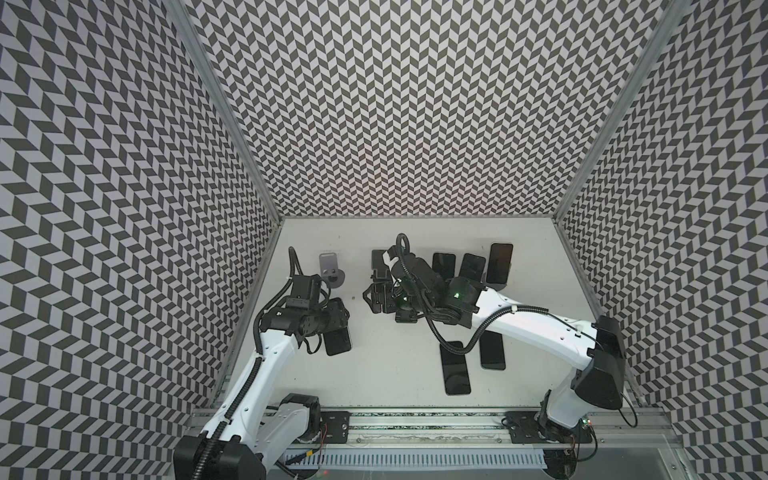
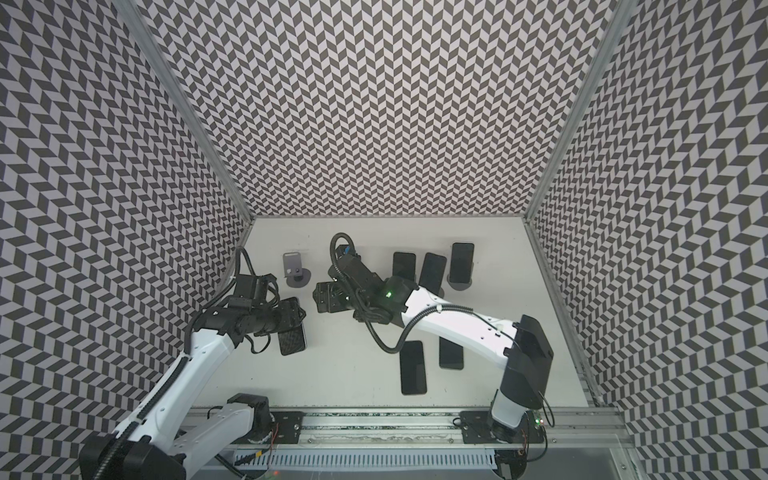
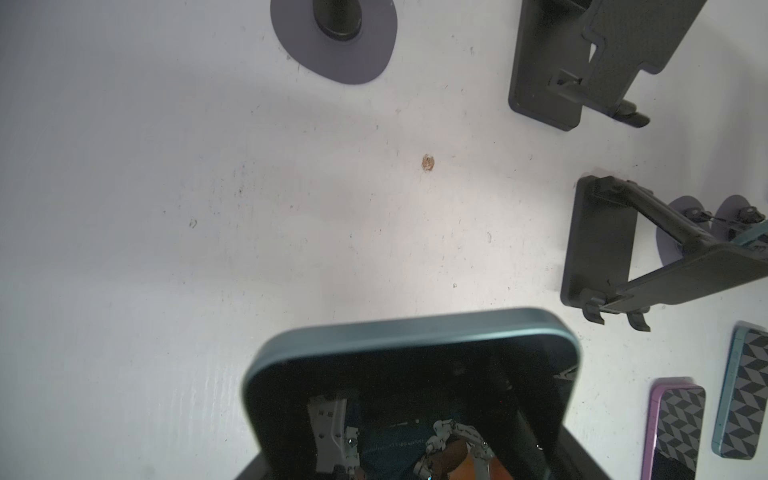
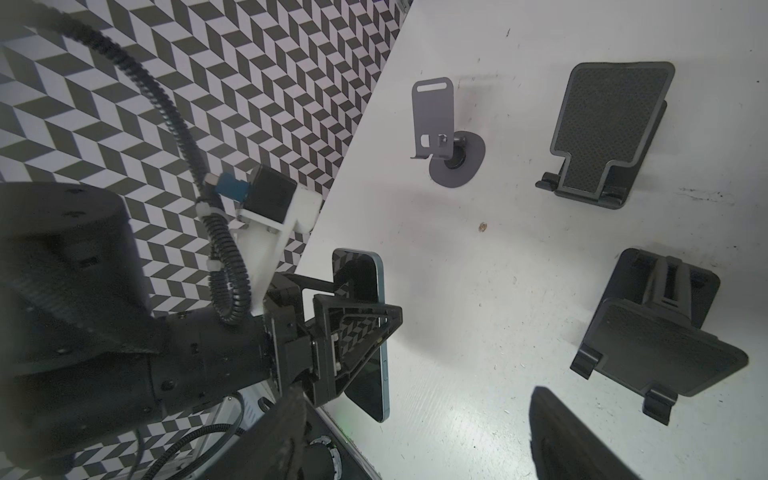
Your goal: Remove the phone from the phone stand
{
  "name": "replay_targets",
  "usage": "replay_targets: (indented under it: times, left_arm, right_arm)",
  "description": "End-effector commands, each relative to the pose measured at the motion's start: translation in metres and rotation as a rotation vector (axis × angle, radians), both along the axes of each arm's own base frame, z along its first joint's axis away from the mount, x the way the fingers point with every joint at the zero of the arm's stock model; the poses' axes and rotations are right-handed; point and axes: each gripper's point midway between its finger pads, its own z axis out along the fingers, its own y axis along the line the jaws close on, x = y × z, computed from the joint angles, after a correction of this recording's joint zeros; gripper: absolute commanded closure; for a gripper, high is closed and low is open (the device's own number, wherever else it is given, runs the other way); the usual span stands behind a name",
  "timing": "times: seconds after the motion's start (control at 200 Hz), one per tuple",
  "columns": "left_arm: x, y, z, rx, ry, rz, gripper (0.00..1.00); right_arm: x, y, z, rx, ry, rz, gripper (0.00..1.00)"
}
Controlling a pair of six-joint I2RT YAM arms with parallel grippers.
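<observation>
The phone (image 1: 337, 338), dark-screened with a blue-grey rim, hangs over the table's left side. My left gripper (image 1: 338, 318) is shut on its long edges. In the right wrist view the phone (image 4: 365, 361) stands on edge between that gripper's black fingers (image 4: 357, 328). It fills the bottom of the left wrist view as a phone (image 3: 415, 365) hiding the jaws. Just behind it the grey phone stand (image 1: 330, 270) stands empty, also clear in the right wrist view as the stand (image 4: 436, 120). My right gripper (image 1: 374, 299) hovers open over the middle, holding nothing.
Two black folding stands (image 4: 611, 133) (image 4: 656, 345) sit empty near the right gripper. Three phones (image 1: 442, 266) (image 1: 471, 270) (image 1: 498, 262) lean on stands at the back right. Two phones (image 1: 456, 368) (image 1: 492, 351) lie flat in front. The patterned wall (image 1: 124, 208) is close on the left.
</observation>
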Motion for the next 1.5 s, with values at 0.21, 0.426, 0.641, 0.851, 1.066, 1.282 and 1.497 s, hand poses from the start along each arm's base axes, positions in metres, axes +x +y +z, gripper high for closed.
replay_targets:
  times: [0.21, 0.426, 0.641, 0.851, 1.066, 1.282, 1.497]
  left_arm:
    - [0.011, 0.006, 0.005, -0.051, -0.039, 0.031, 0.44]
    - [0.022, 0.011, -0.002, -0.118, -0.055, 0.081, 0.44]
    - [0.023, 0.013, -0.017, -0.115, -0.004, 0.091, 0.44]
    - [0.027, 0.016, -0.036, -0.135, 0.067, 0.130, 0.45]
    - [0.028, 0.013, -0.050, -0.148, 0.122, 0.115, 0.46]
    - [0.039, 0.013, -0.050, -0.149, 0.133, 0.108, 0.45]
    - [0.043, 0.015, -0.060, -0.113, 0.212, 0.063, 0.42]
  right_arm:
    - [-0.001, 0.030, 0.009, 0.006, -0.022, 0.105, 0.18]
    - [-0.002, 0.028, 0.017, 0.002, -0.043, 0.116, 0.18]
    - [0.001, 0.026, 0.027, 0.014, -0.068, 0.102, 0.18]
    - [0.000, 0.023, 0.038, 0.017, -0.078, 0.101, 0.18]
    - [-0.006, 0.022, 0.033, 0.041, -0.050, 0.106, 0.19]
    - [-0.012, 0.009, 0.040, 0.065, -0.050, 0.063, 0.19]
    - [-0.023, -0.002, 0.043, 0.098, -0.034, 0.032, 0.20]
